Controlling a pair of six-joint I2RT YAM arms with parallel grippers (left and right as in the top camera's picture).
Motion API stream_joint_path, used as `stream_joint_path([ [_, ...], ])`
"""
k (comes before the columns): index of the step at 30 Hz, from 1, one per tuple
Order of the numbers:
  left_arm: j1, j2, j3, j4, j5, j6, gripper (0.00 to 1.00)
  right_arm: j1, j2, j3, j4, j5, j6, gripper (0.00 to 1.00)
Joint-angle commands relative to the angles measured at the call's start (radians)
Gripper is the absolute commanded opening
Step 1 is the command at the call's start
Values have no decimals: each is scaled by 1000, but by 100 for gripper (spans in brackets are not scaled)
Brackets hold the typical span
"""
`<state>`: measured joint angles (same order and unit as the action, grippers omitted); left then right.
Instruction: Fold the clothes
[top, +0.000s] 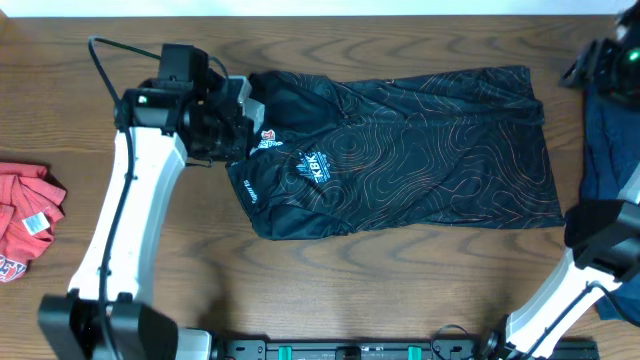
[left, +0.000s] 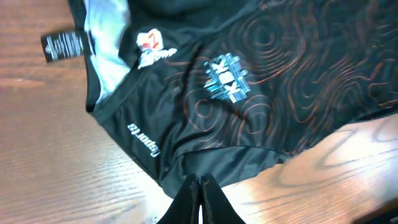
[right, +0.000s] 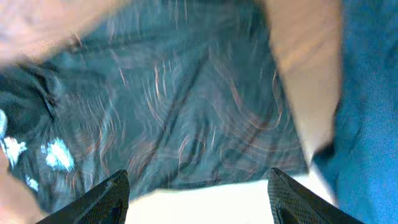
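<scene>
The clothes in hand are a black jersey (top: 400, 150) with thin orange contour lines, lying flat and folded across the middle of the table. White and red logos (left: 227, 78) sit near its collar end. My left gripper (left: 199, 178) hovers at that collar end (top: 240, 120), shut, with its tips pressed together high above the jersey and no cloth between them. My right gripper (right: 198, 174) is open, its fingers wide apart with nothing between them. In its blurred view the jersey (right: 174, 106) lies ahead.
A red shirt (top: 25, 220) lies crumpled at the left table edge. A dark blue shirt (top: 610, 140) lies at the right edge, beside the jersey's hem (right: 367, 93). A black label (left: 62, 45) sticks out by the collar. The right arm (top: 590, 240) rises along the right side.
</scene>
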<state>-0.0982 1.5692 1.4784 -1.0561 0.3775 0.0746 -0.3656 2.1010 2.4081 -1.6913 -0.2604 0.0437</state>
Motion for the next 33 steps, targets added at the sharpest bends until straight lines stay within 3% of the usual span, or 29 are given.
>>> stream_joint_path([
  [1, -3, -53, 3, -2, -13, -50, 7, 27, -70, -211, 2, 20, 46, 70],
  [11, -53, -55, -100, -60, 1, -126, 7, 26, -342, -988, 299, 0, 45, 74],
  [16, -120, -67, -299, 107, 95, -182, 7, 25, -561, -1241, 421, -2, 46, 80],
  [18, -141, -82, -396, 236, 161, -243, 7, 23, -649, -1310, 457, 5, 50, 84],
  [20, -158, -104, -513, 395, 206, -340, 7, 13, -750, -1380, 492, 48, 96, 97],
  [25, -175, -153, -724, 647, 251, -522, 7, -23, -908, -1484, 543, 70, 175, 99],
  [28, -177, -171, -789, 686, 251, -625, 6, -39, -940, -1509, 547, 70, 189, 99],
  [33, -183, -221, -863, 696, 236, -695, 6, -60, -925, -1540, 560, 69, 213, 99],
])
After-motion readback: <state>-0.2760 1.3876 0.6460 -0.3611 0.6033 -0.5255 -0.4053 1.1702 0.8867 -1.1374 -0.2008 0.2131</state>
